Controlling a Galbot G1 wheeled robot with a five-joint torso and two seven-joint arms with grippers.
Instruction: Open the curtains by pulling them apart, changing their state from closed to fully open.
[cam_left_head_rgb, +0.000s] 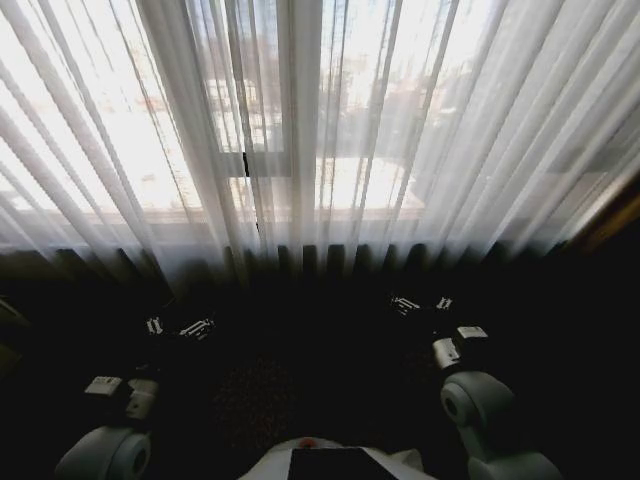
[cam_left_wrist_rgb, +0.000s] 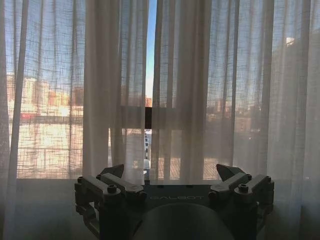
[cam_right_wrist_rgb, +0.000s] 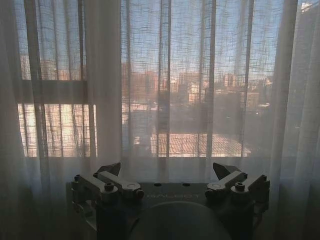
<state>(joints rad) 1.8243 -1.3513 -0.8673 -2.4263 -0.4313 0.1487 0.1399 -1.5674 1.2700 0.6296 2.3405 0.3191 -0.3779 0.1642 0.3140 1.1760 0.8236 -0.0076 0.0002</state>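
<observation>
The curtains hang shut across the window, sheer white with vertical pleats. The left panel (cam_left_head_rgb: 110, 130) and right panel (cam_left_head_rgb: 470, 130) meet near the middle. In the left wrist view a thin slit of sky shows between the left panel (cam_left_wrist_rgb: 102, 100) and right panel (cam_left_wrist_rgb: 182, 100). My left gripper (cam_left_head_rgb: 180, 327) (cam_left_wrist_rgb: 171, 172) is held low in front of that slit, open and empty, apart from the cloth. My right gripper (cam_left_head_rgb: 422, 304) (cam_right_wrist_rgb: 167, 170) is also low and open, facing the right panel (cam_right_wrist_rgb: 190, 90) without touching it.
A dark window frame bar (cam_left_head_rgb: 245, 165) shows behind the cloth near the seam. The sill and wall (cam_left_head_rgb: 320, 270) below the curtains lie in deep shadow. A brown edge (cam_left_head_rgb: 615, 220) stands at the far right.
</observation>
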